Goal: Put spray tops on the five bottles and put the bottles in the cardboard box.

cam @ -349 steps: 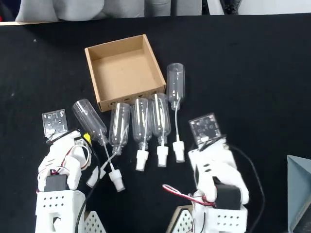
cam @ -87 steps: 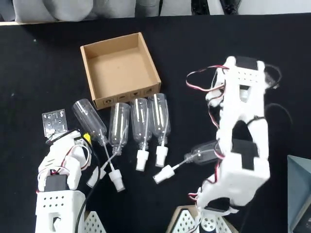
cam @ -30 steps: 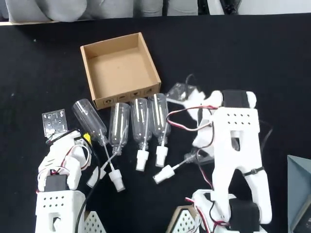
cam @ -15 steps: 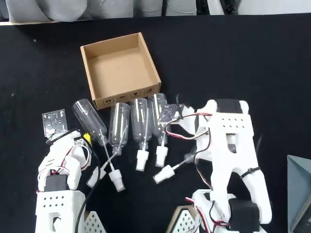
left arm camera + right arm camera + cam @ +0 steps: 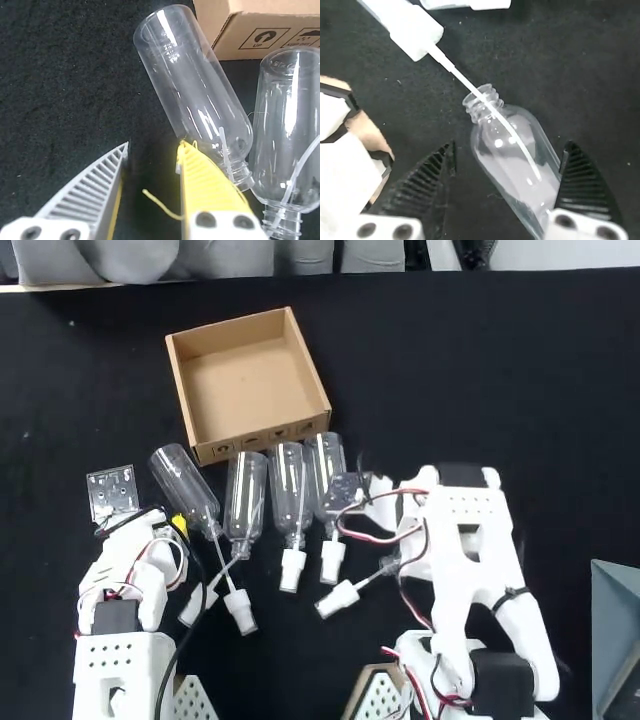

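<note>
While its jaws stand wide apart and grip nothing, the right gripper (image 5: 510, 145) straddles a lone bottle (image 5: 517, 165) lying on the table (image 5: 590, 60), one jaw to each side of the body. A thin tube (image 5: 452, 71) runs through this bottle's neck and well into the body. Its spray top (image 5: 412, 25) lies outside, apart from the neck and not seated. From above, the right arm (image 5: 470, 540) is bent low over this bottle and hides most of it.

The left gripper (image 5: 152, 147) is also open and holds nothing, low over the table. Its yellow finger (image 5: 205, 190) sits right at the shoulder of the leftmost bottle (image 5: 195, 95); whether they touch I cannot tell. The second bottle (image 5: 287, 125) lies just beside that one, and a corner of the box (image 5: 260, 25) stands near their bases.

In the high view these two lie in a row with the third bottle (image 5: 290, 490) and the fourth bottle (image 5: 325, 460), bases toward the box and necks toward the arms. Their tops lie loose beyond the necks, none seated. All five bottles lie outside the box, whose open side faces up.
</note>
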`<state>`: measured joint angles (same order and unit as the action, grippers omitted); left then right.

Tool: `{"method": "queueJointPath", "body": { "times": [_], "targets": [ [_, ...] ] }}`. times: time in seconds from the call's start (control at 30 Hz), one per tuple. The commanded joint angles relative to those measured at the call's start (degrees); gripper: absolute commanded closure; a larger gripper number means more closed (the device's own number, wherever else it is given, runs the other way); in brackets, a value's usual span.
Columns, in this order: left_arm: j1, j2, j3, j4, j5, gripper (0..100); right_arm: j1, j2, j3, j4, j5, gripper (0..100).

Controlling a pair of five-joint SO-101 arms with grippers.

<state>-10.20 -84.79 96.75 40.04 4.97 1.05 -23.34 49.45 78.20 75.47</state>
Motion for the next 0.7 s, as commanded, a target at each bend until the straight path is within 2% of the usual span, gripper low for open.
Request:
{"method": "queueJointPath", "body": {
  "times": [0.0, 0.33, 0.57, 0.67],
  "targets": [
    [-0.13, -0.09, 1.19, 0.18, -0.18, 85, -0.79, -2.42, 1.45, -3.69, 0.53, 71.2],
    [-0.13, -0.09, 1.19, 0.18, -0.18, 85, 0.0, -2.42, 5.23, -9.67, -0.09, 71.7],
    [-0.13, -0.09, 1.19, 0.18, -0.18, 85, 2.9, -2.42, 5.76, -12.13, -4.48, 71.7],
    [-0.13, -0.09, 1.19, 0.18, -0.18, 85, 2.99, -2.42, 6.73, -13.8, -6.86, 75.5]
  ]
}}
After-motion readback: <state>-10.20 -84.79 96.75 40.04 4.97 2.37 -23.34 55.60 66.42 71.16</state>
